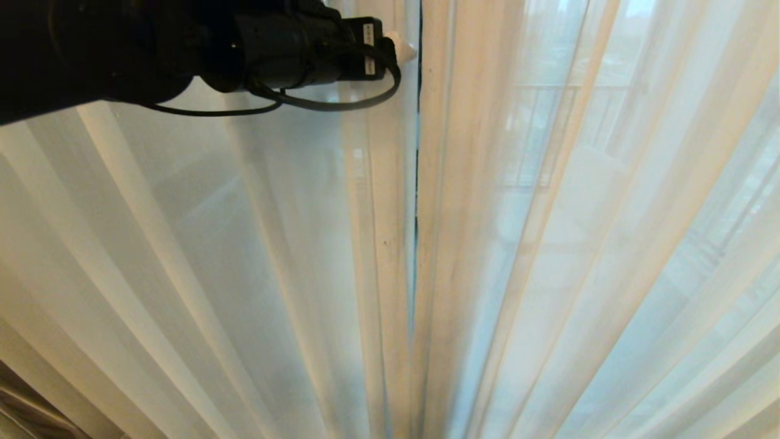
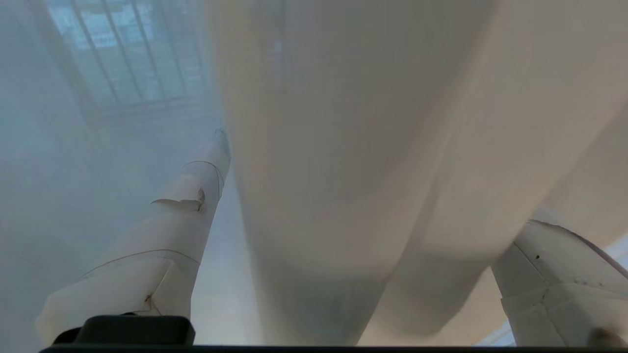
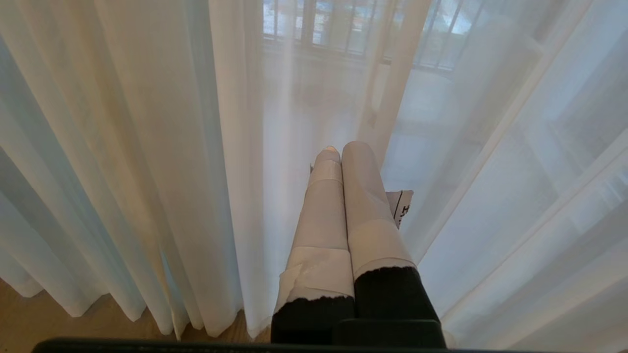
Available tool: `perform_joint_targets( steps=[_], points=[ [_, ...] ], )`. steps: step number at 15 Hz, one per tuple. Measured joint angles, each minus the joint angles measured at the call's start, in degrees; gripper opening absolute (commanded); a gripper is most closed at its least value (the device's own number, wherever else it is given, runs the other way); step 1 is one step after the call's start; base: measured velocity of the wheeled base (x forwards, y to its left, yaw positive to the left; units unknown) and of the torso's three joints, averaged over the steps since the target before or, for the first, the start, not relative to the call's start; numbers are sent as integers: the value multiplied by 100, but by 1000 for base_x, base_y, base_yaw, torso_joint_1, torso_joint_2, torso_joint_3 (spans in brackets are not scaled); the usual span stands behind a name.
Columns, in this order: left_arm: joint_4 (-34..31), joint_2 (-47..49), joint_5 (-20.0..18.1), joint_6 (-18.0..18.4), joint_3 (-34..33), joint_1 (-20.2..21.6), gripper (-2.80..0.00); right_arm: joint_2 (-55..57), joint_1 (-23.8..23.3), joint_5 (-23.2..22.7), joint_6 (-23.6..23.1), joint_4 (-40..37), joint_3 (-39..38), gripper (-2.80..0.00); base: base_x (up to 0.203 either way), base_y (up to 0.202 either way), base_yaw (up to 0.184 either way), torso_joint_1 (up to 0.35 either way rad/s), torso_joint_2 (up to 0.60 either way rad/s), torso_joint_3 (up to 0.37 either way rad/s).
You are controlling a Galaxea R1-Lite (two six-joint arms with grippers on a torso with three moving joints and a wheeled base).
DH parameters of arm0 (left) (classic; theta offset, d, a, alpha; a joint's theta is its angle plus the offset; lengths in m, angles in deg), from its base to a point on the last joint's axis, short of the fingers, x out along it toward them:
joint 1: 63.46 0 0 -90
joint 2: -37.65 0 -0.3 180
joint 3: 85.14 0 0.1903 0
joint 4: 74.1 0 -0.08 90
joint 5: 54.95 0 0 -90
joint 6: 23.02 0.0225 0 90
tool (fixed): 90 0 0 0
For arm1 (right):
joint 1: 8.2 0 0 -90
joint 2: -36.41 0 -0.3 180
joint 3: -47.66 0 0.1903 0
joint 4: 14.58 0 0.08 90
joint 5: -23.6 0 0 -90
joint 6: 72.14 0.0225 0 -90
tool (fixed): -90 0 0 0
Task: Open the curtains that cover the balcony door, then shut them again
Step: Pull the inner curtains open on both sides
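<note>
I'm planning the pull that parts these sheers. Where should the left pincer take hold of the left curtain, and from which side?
Grip the left sheer curtain at its bunched inner edge beside the centre gap, coming straight on. The open left pincer already straddles a fold there.

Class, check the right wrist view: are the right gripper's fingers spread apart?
No: the right gripper has its two taped fingers pressed together side by side, empty, in front of the sheer curtains.

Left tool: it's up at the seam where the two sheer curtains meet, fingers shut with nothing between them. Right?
Not quite. The left tool is at the seam between the sheer curtains, but the left wrist view shows its fingers spread wide, with a curtain fold between them.
</note>
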Motion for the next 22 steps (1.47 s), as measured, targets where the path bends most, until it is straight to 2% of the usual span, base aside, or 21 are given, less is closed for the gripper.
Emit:
perform_joint_targets(
  steps=[5, 6, 11, 14, 20, 22],
  points=[
    [9, 103, 0, 0, 2, -2, 0, 0, 0, 0, 0, 0, 0, -280, 0, 0, 0, 0, 0, 0],
    [55, 119, 5, 0, 0, -2, -280, 0, 0, 0, -2, 0, 0, -280, 0, 0, 0, 0, 0, 0],
    [113, 144, 14, 0, 0, 0, -280, 0, 0, 0, 0, 0, 0, -280, 0, 0, 0, 0, 0, 0],
    [111, 143, 277, 1, -4, 0, -280, 0, 0, 1, 0, 0, 0, -280, 0, 0, 0, 0, 0, 0],
    [106, 16, 439, 0, -31, 34, -280, 0, 0, 0, -2, 0, 0, -280, 0, 0, 0, 0, 0, 0],
    [100, -78, 606, 0, -58, 80, -280, 0, 0, 0, -2, 0, 0, -280, 0, 0, 0, 0, 0, 0]
  ],
)
